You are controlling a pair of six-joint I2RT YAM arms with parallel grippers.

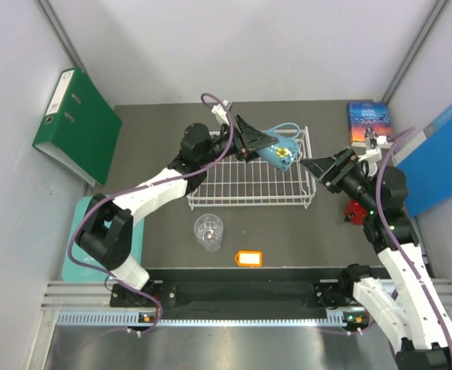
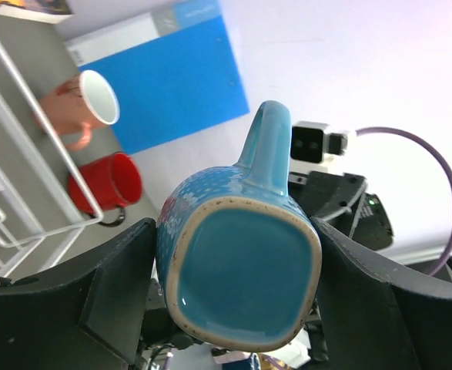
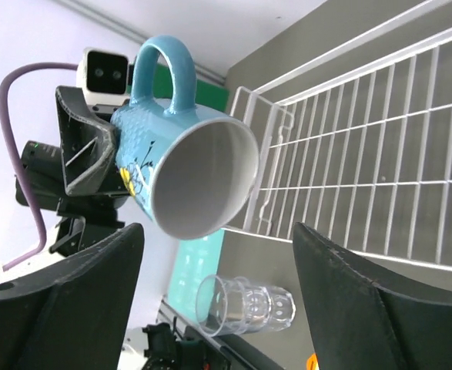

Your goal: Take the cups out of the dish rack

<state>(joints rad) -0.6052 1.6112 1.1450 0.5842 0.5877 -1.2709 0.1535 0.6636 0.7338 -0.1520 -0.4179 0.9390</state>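
Light blue mug [image 2: 241,262] is clamped by its sides in the left hand [image 1: 266,143] and held aloft over the far right corner of the dish rack [image 1: 249,203]. Right hand [image 1: 309,166] is apart and empty, facing the mug's mouth. Step in hand is probably a transfer. Next, the right hand must grip the rim before the left releases.

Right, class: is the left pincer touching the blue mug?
Touching. The left wrist view shows the blue mug wedged in the left pincer, with both fingers pressed flat against its sides.
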